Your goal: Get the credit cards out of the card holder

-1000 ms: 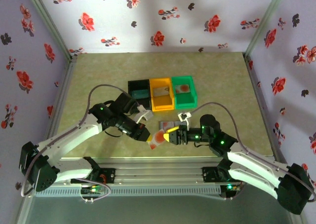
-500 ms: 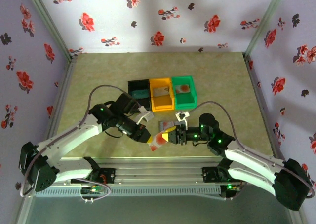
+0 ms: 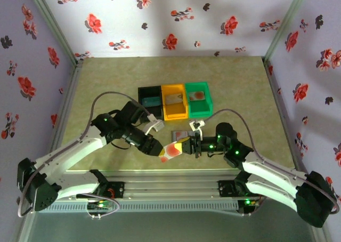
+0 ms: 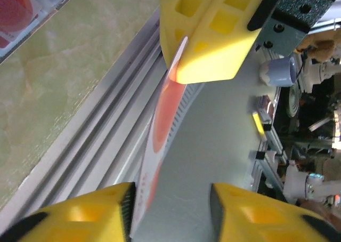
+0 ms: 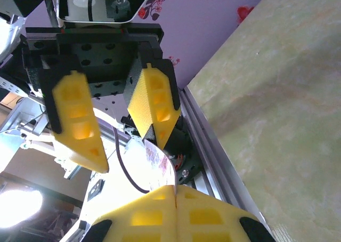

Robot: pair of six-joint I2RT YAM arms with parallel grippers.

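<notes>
Right now the credit card (image 3: 171, 152), pale with a red-orange blot, hangs in the air over the near edge of the table (image 3: 106, 93), bridging the gap between the two grippers. At its 3 o'clock end the right gripper (image 3: 184, 144) is clenched on it. In the right wrist view that gripper's own yellow fingers (image 5: 144, 218) press flat together, and the card's thin edge rises from the seam between them. At the card's 9 o'clock end the left gripper (image 3: 161, 150) stands released, jaws apart. In the left wrist view the card runs edge-on toward the 7 o'clock corner, close along the inner face of one finger (image 4: 80, 220) and well apart from the other finger at 5 o'clock. Whether it touches that near finger I cannot tell. The card holder (image 3: 180, 134) lies flat on the table just at 12 o'clock of the held card, a grey panel partly hidden behind the right gripper. Farther toward 12 o'clock three bins sit side by side: the black bin (image 3: 149, 99), the orange bin (image 3: 175, 112) and the green bin (image 3: 200, 110), running from 9 to 3 o'clock. A pale card (image 3: 197, 96) with a red spot lies in the green bin, and a greyish card (image 3: 174, 98) lies in the orange one.
</notes>
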